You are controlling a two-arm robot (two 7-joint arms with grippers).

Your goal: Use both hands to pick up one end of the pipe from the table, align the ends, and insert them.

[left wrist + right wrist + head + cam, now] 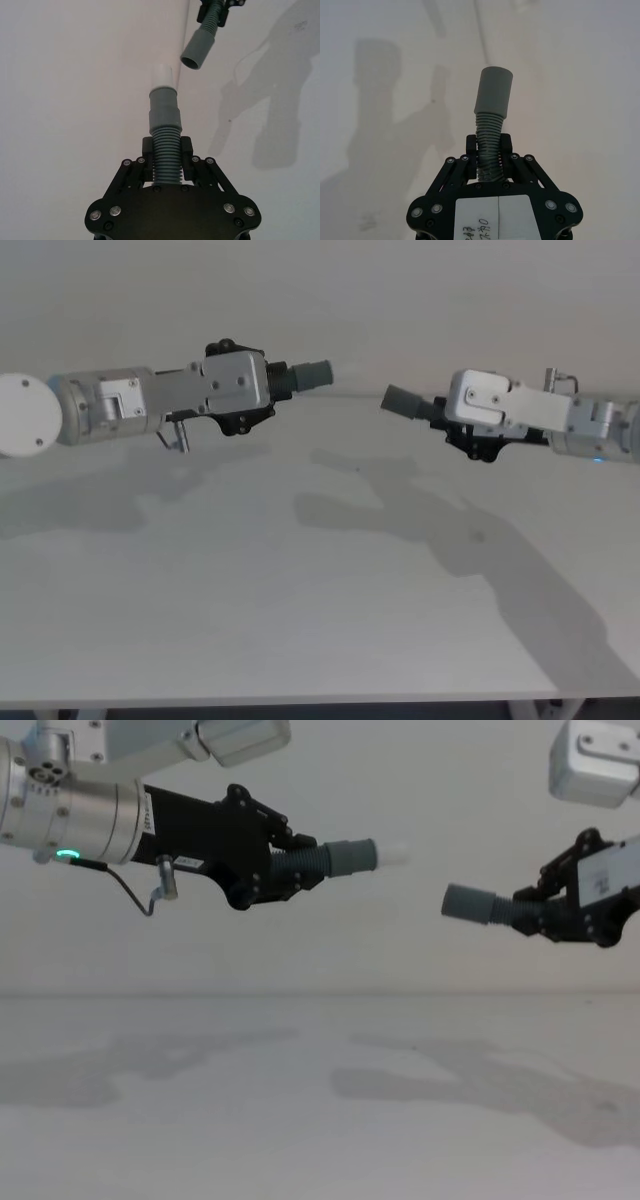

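Both pipe pieces hang in the air above the white table [300, 620]. My left gripper [272, 380] is shut on the corrugated part of one pipe piece [165, 160]. Its grey cuff [348, 857] carries a whitish tip [162, 76] that points right. The right gripper [440, 410] is shut on the other pipe piece [487, 135], and that piece's plain socket cuff [468, 903] points left. The two ends face each other across a short gap. In the chest view the socket sits a little lower than the tip. From the left wrist, the socket's open mouth [194, 60] shows ahead and off to one side.
The table's front edge [300, 702] runs along the bottom of the head view. Shadows of both arms lie on the white surface below them. A plain pale wall stands behind.
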